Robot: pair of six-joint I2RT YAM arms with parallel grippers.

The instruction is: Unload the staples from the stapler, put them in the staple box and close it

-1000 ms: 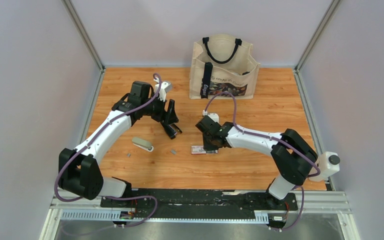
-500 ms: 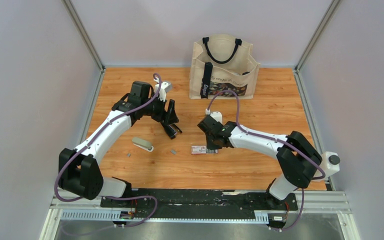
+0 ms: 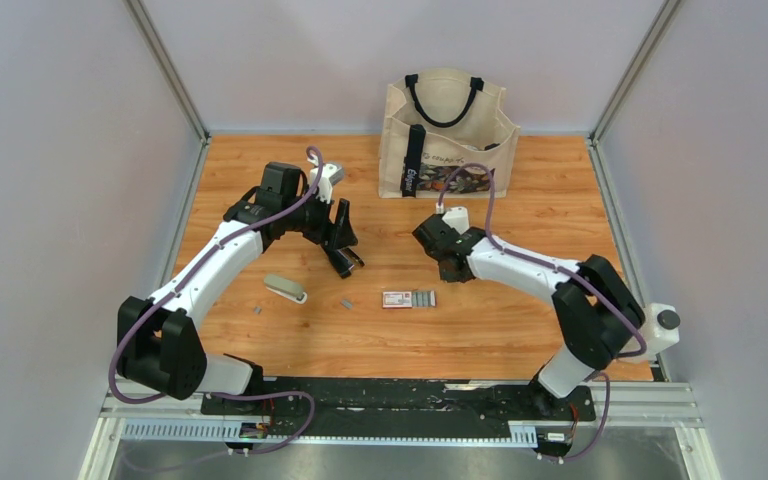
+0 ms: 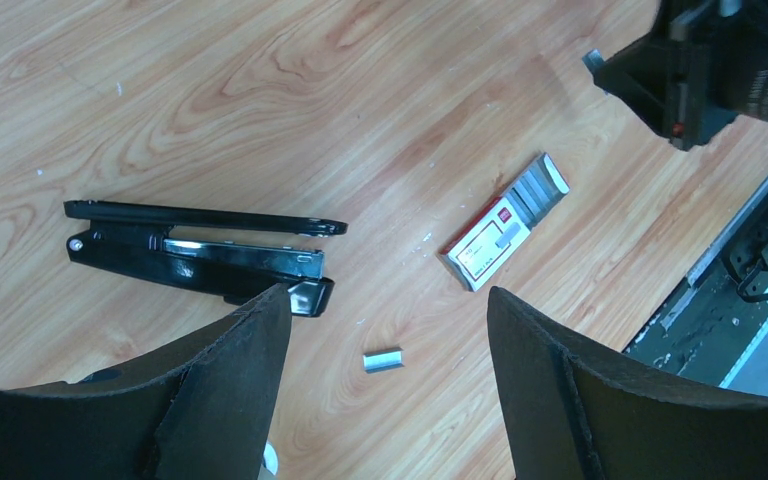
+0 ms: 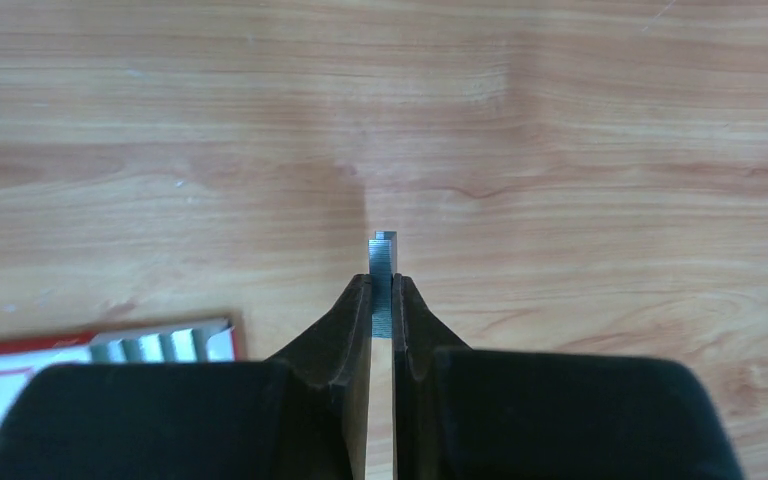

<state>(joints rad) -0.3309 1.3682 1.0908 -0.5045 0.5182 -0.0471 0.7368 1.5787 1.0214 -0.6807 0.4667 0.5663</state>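
Observation:
A black stapler [image 4: 195, 255] lies opened out on the wood table, also seen in the top view [image 3: 350, 262]. My left gripper [image 4: 390, 300] is open and empty high above it, at the stapler's near end [image 3: 340, 245]. A short silvery strip of staples [image 4: 382, 360] lies loose on the table between its fingers and shows in the top view [image 3: 346, 303]. My right gripper [image 5: 381, 285] is shut on another thin strip of staples [image 5: 384, 262], held above the table right of the stapler [image 3: 455, 268].
A red-and-white staple box [image 3: 408, 298] with staple strips showing lies between the arms [image 4: 505, 225] [image 5: 100, 350]. A grey-green second stapler [image 3: 285, 288] and a tiny metal piece [image 3: 257, 310] lie at the left. A canvas tote bag [image 3: 447, 130] stands at the back.
My right gripper has lifted off the staple box and moved back and to the right, with a strip of staples in it. The left arm has not moved.

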